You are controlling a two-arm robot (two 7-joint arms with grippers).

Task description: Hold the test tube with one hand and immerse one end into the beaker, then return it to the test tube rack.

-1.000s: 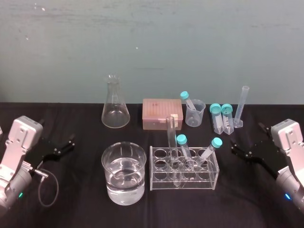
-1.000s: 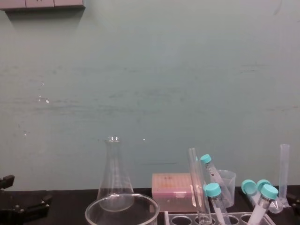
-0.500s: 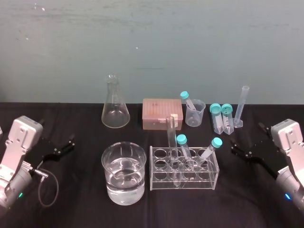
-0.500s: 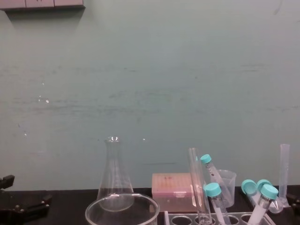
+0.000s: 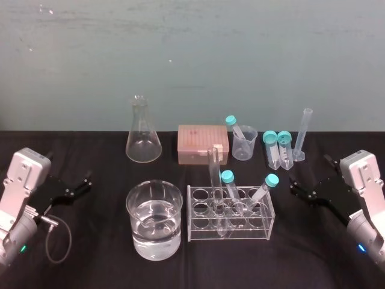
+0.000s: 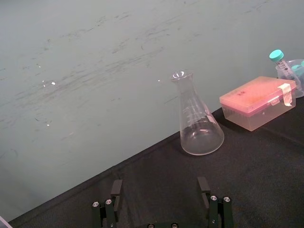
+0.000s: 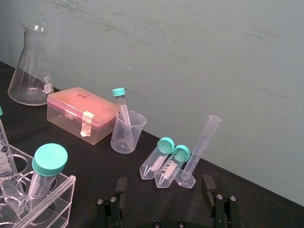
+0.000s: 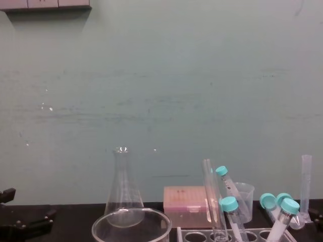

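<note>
Test tube (image 5: 216, 183): tall, thin, clear glass, uncapped, with a rounded bottom. It stands in the test tube rack (image 5: 201, 227), in a hole toward the rack's left end. It leans a little, with its open top well above the rack.

The rack, pale and translucent, sits on the black table (image 5: 96, 265) near the middle of the front edge. It also carries two teal-capped tubes (image 5: 228, 176), both tilted. Just left of the rack stands the beaker (image 5: 131, 208), wide and low, roughly half full of clear liquid.

Toward the back edge are one conical flask (image 5: 143, 141), one pink box (image 5: 203, 144) and one small plastic cup (image 5: 245, 147) with a third teal-capped tube leaning in it. Two more capped tubes lie side by side there, next to one graduated cylinder (image 5: 304, 135). That makes five capped tubes and one uncapped.

The left gripper (image 5: 87, 183) rests near the table's left edge and the right gripper (image 5: 293, 184) near the right edge. Each has its fingers spread wide, holding nothing.
</note>
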